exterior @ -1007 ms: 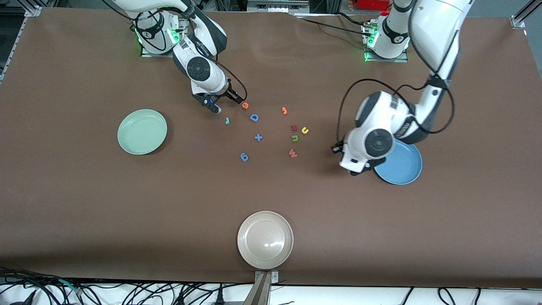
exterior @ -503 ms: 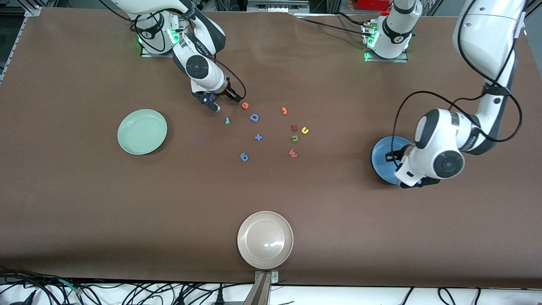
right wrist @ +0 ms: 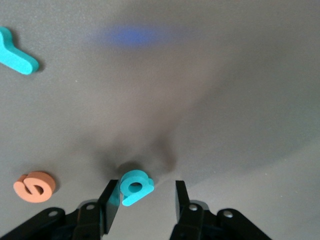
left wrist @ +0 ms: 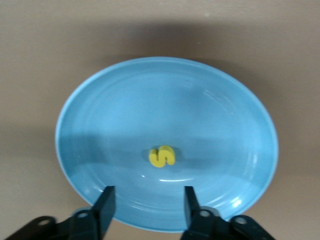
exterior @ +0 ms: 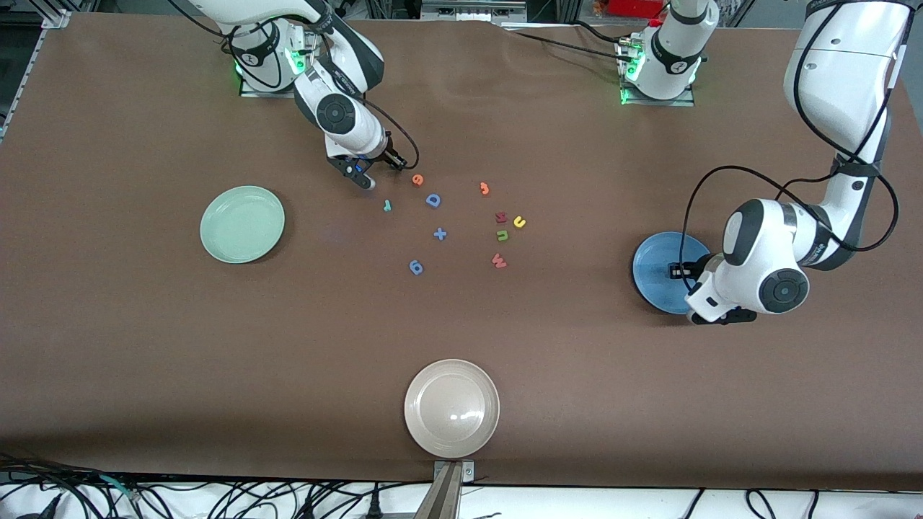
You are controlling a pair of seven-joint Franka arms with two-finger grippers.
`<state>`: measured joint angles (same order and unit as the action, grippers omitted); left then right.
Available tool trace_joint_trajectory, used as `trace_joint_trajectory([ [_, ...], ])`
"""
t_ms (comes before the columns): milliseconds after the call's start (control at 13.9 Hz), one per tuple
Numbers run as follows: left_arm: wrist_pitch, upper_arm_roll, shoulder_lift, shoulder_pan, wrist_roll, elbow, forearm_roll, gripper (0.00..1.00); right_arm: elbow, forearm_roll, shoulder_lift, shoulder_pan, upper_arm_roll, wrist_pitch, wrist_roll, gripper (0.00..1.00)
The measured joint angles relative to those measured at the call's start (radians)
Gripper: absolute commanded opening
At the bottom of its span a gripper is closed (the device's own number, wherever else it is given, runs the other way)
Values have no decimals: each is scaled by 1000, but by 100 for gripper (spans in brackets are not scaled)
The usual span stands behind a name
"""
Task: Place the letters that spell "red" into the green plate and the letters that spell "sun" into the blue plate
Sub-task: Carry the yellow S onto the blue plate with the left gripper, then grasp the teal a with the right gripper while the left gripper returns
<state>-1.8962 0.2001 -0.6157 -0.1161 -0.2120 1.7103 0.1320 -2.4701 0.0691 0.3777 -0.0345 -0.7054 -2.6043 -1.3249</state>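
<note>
My left gripper [left wrist: 148, 195] hangs open over the blue plate [left wrist: 165, 105], and the yellow "s" [left wrist: 162, 156] lies loose in it. In the front view that gripper [exterior: 678, 272] covers part of the blue plate [exterior: 652, 267]. My right gripper [right wrist: 146, 192] is down at the table, open, with the teal "d" [right wrist: 135, 187] against one finger and a gap to the other. The orange "e" [right wrist: 34, 186] and teal "r" [right wrist: 15, 52] lie close by. The yellow "u" [exterior: 519, 222] and green "n" [exterior: 502, 235] sit mid-table. The green plate [exterior: 242, 224] holds nothing.
Other pieces lie among the letters: a blue "D" [exterior: 433, 200], an orange hooked piece [exterior: 484, 189], a dark red "M" [exterior: 501, 217], a red "W" [exterior: 499, 261], a blue plus [exterior: 440, 233] and a blue "9" [exterior: 416, 267]. A beige plate [exterior: 451, 408] sits nearest the front camera.
My left arm swung from beside the blue plate to over it, and its gripper opened. My right gripper's fingers have drawn closer together.
</note>
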Motion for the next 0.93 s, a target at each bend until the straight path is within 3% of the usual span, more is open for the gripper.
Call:
trace_joint_trajectory([
  [288,9,37,4,21,-45,-1,-3,100,0,0,9,-1,0,-59,0,59],
  [719,13,231,10,40,-212,-1,-76,100,-1,0,41,-9,0,-106,0,57],
  [935,-80,267,5,117,-232,2,-76,100,-1,-1,55,-10,0,-124,0,36],
])
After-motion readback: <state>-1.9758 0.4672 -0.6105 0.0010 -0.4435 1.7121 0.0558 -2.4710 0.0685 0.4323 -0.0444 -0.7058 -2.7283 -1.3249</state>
